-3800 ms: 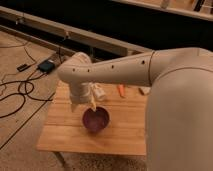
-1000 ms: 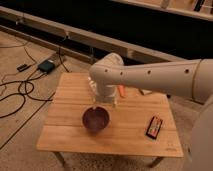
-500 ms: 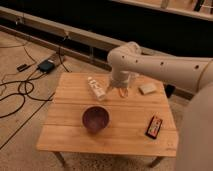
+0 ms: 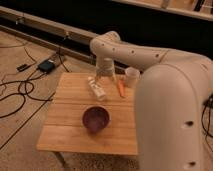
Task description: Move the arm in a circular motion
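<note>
- The arm [image 4: 131, 54] reaches from the big cream shell at 3 o'clock up to a bent joint at 12 o'clock, then drops toward the wooden table [image 4: 70, 131]
- The gripper [image 4: 105, 78] hangs over the table's far edge, just above a pale bottle [image 4: 97, 90] lying flat; it is part open
- A purple bowl [image 4: 96, 119] sits mid-table, the bottle at its 12 o'clock
- An orange stick [image 4: 120, 88] and a white cup [image 4: 132, 76] lie at the bowl's 1 o'clock

Arm [image 4: 131, 54]: cream-white, thick smooth tubes with rounded joints and small dark screw holes. Gripper [image 4: 104, 76]: pale, at its tip, over the table [image 4: 70, 136].
</note>
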Controlling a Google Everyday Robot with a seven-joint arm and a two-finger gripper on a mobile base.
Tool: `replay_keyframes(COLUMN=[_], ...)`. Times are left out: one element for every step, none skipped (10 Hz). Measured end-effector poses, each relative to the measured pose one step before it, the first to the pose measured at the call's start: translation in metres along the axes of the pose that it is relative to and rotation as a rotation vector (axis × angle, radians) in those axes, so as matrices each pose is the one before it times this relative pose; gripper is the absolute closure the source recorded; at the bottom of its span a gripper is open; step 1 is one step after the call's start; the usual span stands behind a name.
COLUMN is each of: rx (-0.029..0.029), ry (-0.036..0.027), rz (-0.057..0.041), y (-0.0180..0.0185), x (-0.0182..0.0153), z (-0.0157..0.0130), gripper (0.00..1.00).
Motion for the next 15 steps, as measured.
replay_keyframes(rx=[0.00490,0.00176,-0.00486,-0.00787,-0.01380,-0.01714,-0.01369,-0.01001,-0.00562,-0.00748,-0.00655,-0.00645,-0.00588,-0.00516,-0.00534], ry=[0.00822,0.00438,0.01364,0.01285,0.01326,0.00808,0.00865,0.00694,0.00666,0.00429,0.00630,0.00243,-0.00074,-0.01127,-0.01338], rz=[-0.04567,-0.02816,-0.06165,-0.05146,-0.05347,-0.04087,-0.03389,-0.02243,-0.01271,-0.00169,0.02377,0.03554,0.05072,0.06930,0.06586], y=[0.02267,0.01191,0.02613,0.02014,0.01978,0.01606,0.01237,0.00975,0.00570,0.00252,-0.00723,-0.01116,-0.01744,-0.02570,-0.02519], x=[-0.00446,-0.00002,0.00722,0.01099,0.01707,0.01770,0.01916,0.02041,0.01668,0.02023,0.02327,0.01439,0.01514,0.01333,0.00729], z=[0.00313,0.00140,0.00400,0.00237,0.00357,0.00207,0.00273,0.00222,0.00218,0.00193,0.00306,0.00152,0.00039,-0.00289,-0.00449], gripper=[0.35,0.35,0.35,0.35,0.35,0.35,0.35,0.35,0.35,0.35,0.35,0.35,0.35,0.35,0.35])
